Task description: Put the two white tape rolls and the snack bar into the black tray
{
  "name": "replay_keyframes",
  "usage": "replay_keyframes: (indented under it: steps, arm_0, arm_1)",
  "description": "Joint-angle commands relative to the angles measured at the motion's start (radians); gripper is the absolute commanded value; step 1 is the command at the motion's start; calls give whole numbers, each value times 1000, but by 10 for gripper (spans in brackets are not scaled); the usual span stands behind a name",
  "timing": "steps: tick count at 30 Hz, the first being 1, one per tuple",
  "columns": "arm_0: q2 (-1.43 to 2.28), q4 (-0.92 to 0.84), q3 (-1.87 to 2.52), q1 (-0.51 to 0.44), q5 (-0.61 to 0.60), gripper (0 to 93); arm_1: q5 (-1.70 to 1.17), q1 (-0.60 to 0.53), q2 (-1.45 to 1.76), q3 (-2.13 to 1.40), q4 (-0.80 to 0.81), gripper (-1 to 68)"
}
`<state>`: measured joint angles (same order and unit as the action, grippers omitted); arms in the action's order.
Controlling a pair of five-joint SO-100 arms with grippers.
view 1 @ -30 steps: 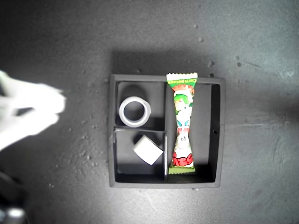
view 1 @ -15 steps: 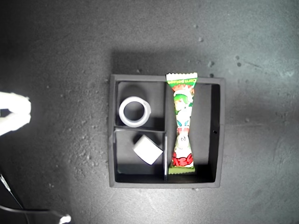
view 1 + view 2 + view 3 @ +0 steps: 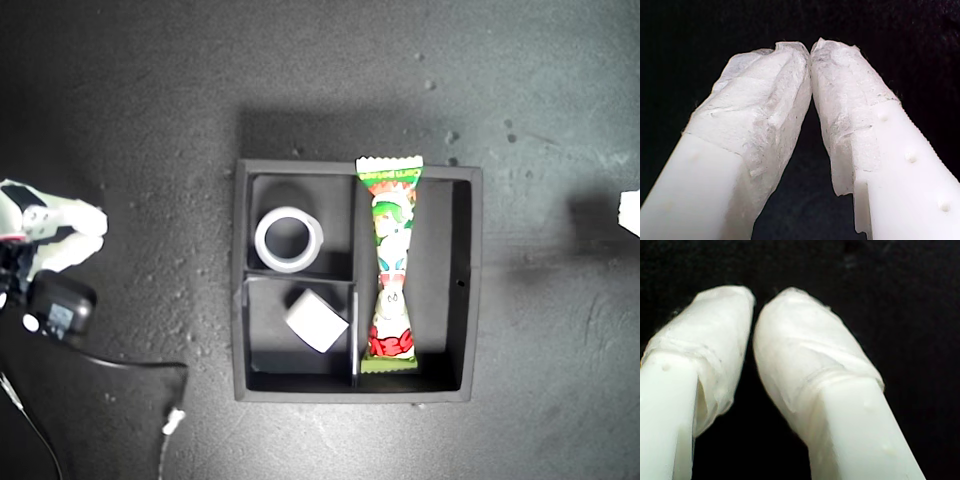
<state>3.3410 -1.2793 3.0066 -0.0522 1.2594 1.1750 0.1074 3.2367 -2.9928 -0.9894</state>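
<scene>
First wrist view: my first gripper [image 3: 811,50], padded jaws clenched tip to tip, nothing between them; only dark ground beyond.

Second wrist view: my second gripper [image 3: 754,305], padded jaws drawn together with a thin slit at the tips, nothing held.

Exterior view: one arm [image 3: 45,235] at the view's left edge, a sliver of another [image 3: 630,212] at the right edge; the wrist views do not show which is which. Both stand well apart from the tray.

Black tray [image 3: 474,290], between the two arms, on the dark table [image 3: 120,100].
- All-white tape roll [image 3: 289,239]: lying flat in the upper small compartment, as that view shows it.
- Second tape roll [image 3: 317,320]: tilted on its side in the lower small compartment.
- Snack bar [image 3: 392,265]: lengthwise in the long compartment, one crimped end overlapping the rim.

Step, by judgement: all three items are in the tray; the task looks complete. The next move calls for nothing but keeping both arms clear.
</scene>
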Motion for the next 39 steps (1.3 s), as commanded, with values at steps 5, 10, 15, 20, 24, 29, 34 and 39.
replay_keyframes:
  steps: [5, 10, 15, 20, 24, 29, 34, 39]
  arm_0:
    - [46, 103, 132, -38, -9, 0]
    - [46, 61, 132, -38, 38, 160]
    - [46, -51, 132, -81, 137, 158]
    - [46, -91, 132, -74, 144, 158]
    - [46, -114, 132, -67, 12, 158]
    - [46, -114, 132, -67, 34, 158]
    - [46, -114, 132, -67, 34, 158]
    - [46, -114, 132, -67, 34, 158]
  arm_1:
    - [6, 32, 114, -130, -72, -8]
    - [20, 21, 101, -130, -158, -6]
    - [8, 69, 114, -132, -267, -2]
    - [-179, 81, 114, -132, -244, -2]
    - [-221, 75, 114, -132, -255, -2]
    - [-158, 63, 114, -132, -350, 4]
    - [-158, 60, 114, -132, -350, 4]
    - [-158, 60, 114, -132, -350, 4]
